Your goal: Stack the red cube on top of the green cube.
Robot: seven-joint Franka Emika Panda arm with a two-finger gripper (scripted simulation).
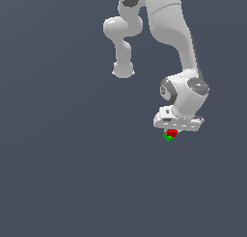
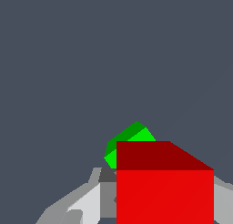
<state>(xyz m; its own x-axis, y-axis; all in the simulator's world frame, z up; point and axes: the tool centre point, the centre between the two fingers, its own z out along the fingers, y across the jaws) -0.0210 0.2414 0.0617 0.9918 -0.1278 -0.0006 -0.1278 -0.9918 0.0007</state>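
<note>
Red plastic cube [image 2: 164,191], pinched in the white claw [image 1: 172,131], hangs just above the small green cube [image 2: 129,139]; next move: centre, lower, then release.

My arm comes down from the top of the exterior view, bends through a rounded white elbow, and ends low on the exterior view's right. My hand [image 1: 172,130] points down at the flat grey-blue bench [image 1: 67,173]. Just under its white body sits the red cube [image 1: 172,132], tucked right up against the underside, so my fingers are hidden and I cannot tell how they stand. The green cube [image 1: 168,137] peeks out directly below the red one, not quite touching it and offset slightly toward the exterior view's left. Both cubes look tiny beside my hand.
</note>
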